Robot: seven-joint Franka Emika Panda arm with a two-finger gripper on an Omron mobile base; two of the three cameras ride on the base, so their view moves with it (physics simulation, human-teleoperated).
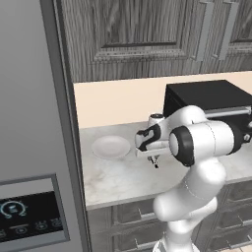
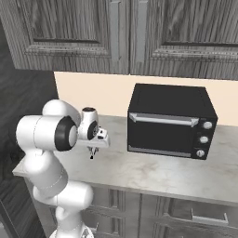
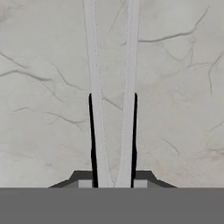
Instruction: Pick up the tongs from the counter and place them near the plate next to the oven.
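Left base view: the white arm's two-finger gripper (image 1: pixel 155 162) hangs low over the grey-white veined marble counter (image 1: pixel 118 179), pointing down.
Plate: the small round pale plate (image 1: pixel 111 146) lies on the counter just left of the gripper, apart from it.
Oven: the black boxy toaster oven (image 1: pixel 206 96) stands to the right and farther back, partly behind the arm.
Right base view: the gripper (image 2: pixel 92 154) sits left of the oven (image 2: pixel 171 122), over bare marble (image 2: pixel 153 174); a thin dark piece pokes down beneath it, too small to name.
Hand view: the thin tongs (image 3: pixel 111 87), two silvery arms with black edging lower down, run from between the finger tips up across the marble (image 3: pixel 183 109).
Pincer: clenched on the tongs, both arms squeezed between the tips near their joined end.
Tongs' place: held in the fingers over the counter between plate and oven; I cannot tell whether their far ends touch the marble.
Step in hand: judged to be the set-down.
Doing it well: lower gently until the tongs rest on the marble, keep clear of the plate's rim, release only once supported, then lift straight away.
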